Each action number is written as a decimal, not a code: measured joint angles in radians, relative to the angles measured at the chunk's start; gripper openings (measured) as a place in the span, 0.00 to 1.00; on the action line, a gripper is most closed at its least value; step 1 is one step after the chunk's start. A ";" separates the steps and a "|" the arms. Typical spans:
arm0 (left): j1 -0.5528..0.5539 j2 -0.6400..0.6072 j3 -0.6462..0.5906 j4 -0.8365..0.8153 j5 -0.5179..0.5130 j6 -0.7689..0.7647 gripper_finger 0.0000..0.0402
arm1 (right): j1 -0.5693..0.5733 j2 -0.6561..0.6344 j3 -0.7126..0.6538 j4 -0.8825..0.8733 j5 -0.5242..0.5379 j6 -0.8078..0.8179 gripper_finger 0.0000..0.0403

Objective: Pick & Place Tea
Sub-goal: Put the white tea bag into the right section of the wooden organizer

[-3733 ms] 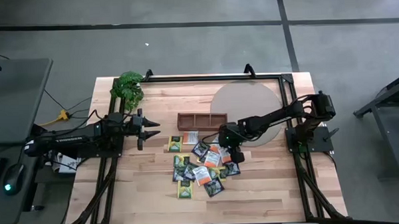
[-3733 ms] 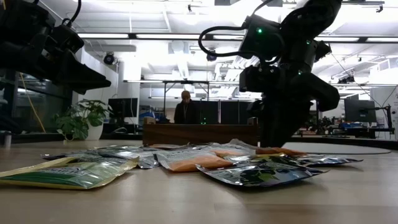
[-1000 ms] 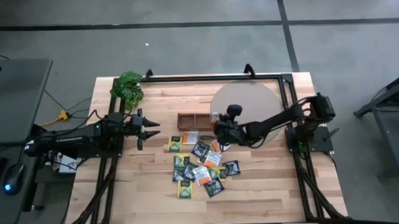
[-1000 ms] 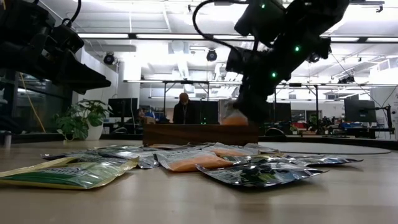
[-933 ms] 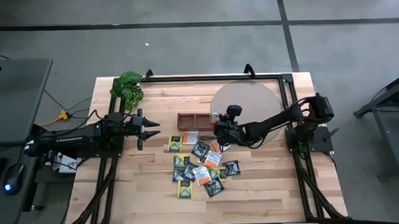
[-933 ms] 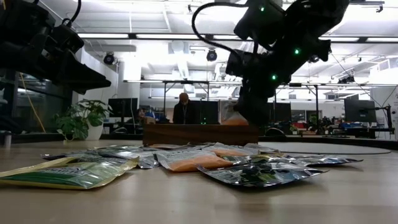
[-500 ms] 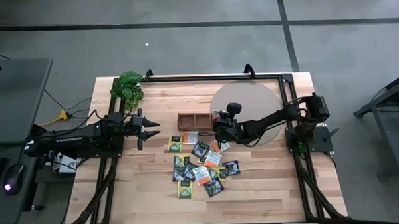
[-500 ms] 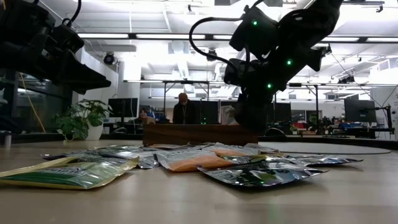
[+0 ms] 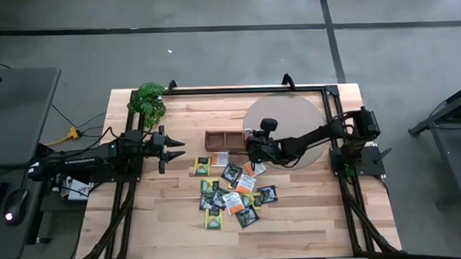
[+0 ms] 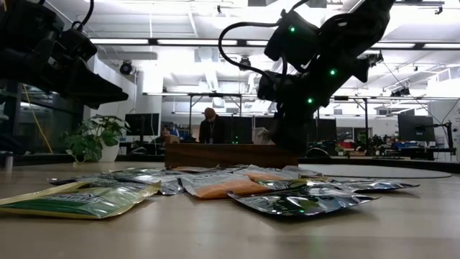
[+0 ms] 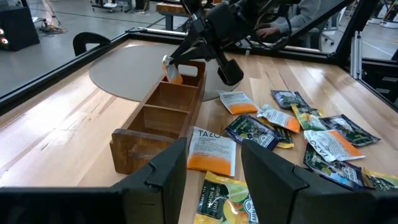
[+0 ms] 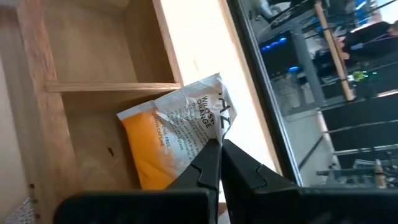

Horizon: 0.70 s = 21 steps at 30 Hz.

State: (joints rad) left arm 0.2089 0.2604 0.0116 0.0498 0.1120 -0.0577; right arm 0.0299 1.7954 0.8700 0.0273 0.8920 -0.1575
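My right gripper (image 12: 217, 149) is shut on an orange-and-white tea sachet (image 12: 171, 130) just over the right-end compartment of the brown wooden tray (image 9: 232, 138); the left wrist view shows this sachet (image 11: 171, 71) at the tray's far end. Several other tea sachets (image 9: 232, 187) lie flat in a loose pile on the table, near side of the tray. My left gripper (image 9: 174, 149) waits open above the table, left of the tray, its fingers pointing right. My right gripper pinches the sachet between its two fingers at an edge of its white half (image 12: 208, 134). The fingers slant down from the table's right. The sachet hangs tilted below them, orange end (image 11: 174, 78) lowest, at the tray's rim; whether it touches the wood I cannot tell.
A leafy plant (image 9: 147, 102) stands at the far left corner. A round grey mat (image 9: 288, 127) lies under my right arm. A black frame (image 9: 244, 89) edges the table's far side. A person (image 10: 210, 126) sits beyond the table.
My right gripper has gone up and a little toward the table's left and far edge with the orange sachet, which now hangs at the tray's right end.
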 joint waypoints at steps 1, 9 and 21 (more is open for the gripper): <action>0.000 0.000 0.000 0.000 0.000 0.000 0.37 | -0.004 0.000 0.000 0.000 -0.009 0.000 0.03; 0.000 0.000 0.000 0.000 0.000 0.000 0.37 | -0.034 -0.001 0.000 0.010 -0.023 -0.001 0.14; 0.000 0.000 0.000 0.000 0.000 0.000 0.37 | -0.028 -0.001 0.000 0.053 -0.055 -0.013 0.19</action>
State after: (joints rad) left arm 0.2089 0.2604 0.0116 0.0498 0.1120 -0.0578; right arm 0.0022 1.7943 0.8696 0.0805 0.8370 -0.1704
